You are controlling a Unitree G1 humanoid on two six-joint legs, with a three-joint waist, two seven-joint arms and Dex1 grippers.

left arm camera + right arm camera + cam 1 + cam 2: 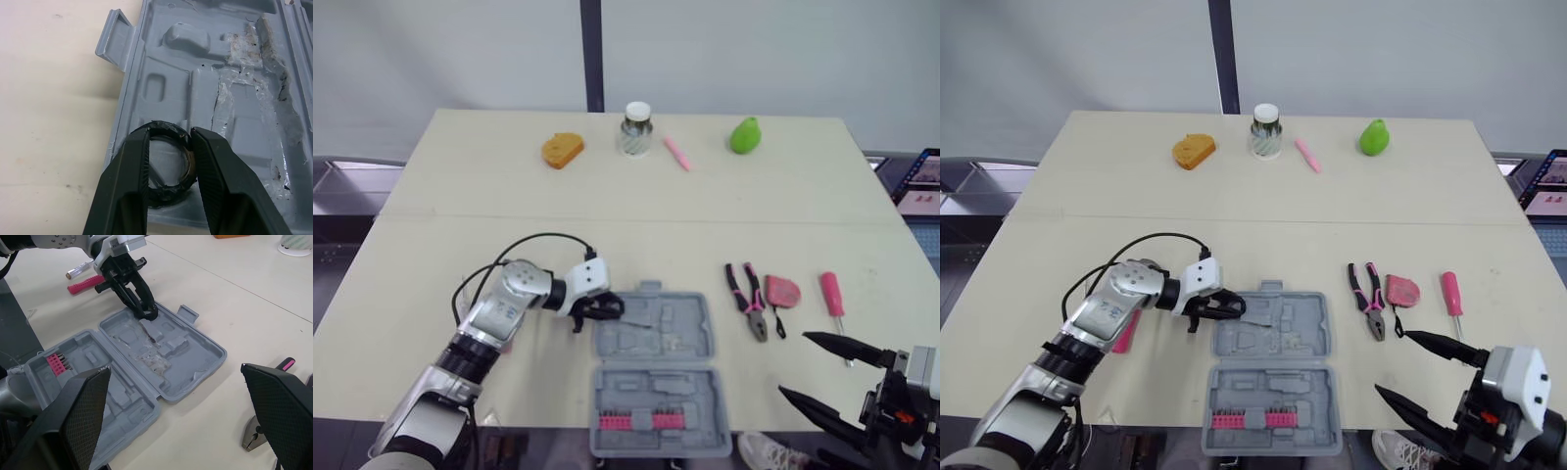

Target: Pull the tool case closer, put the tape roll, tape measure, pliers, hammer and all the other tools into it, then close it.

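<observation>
2 tools show, and the left tool (169, 136) matters now. Its fingers are clamped on the tape roll (166, 197), pressing the ring's outer wall from both sides, so the hole faces along the fingers. The case (651, 341) lies open at lower centre of the head frame with its hinge running left to right. 1 half lies toward the top of the frame and 1 toward the bottom edge, where a row of pink bits (636, 421) sits. The roll hangs at the left rim of the upper half, near its upper-left corner; I cannot tell whether it touches the tray. Free recesses lie to the right of the roll in the head frame. I judge the coming move to be a short carry rightward past the rim, then a release.

The right tool (793, 364) hovers at lower right with its fingers wide apart, holding nothing. It is the nearer arm for the pliers (747, 299), tape measure (782, 291) and screwdriver (831, 294). All 3 lie right of the case on the bench (509, 196), the long ones running roughly top to bottom of the frame. 1 pink handle (1123, 333) lies under the left arm, left of the case. The case looks close enough, and I judge packing has hardly begun.
</observation>
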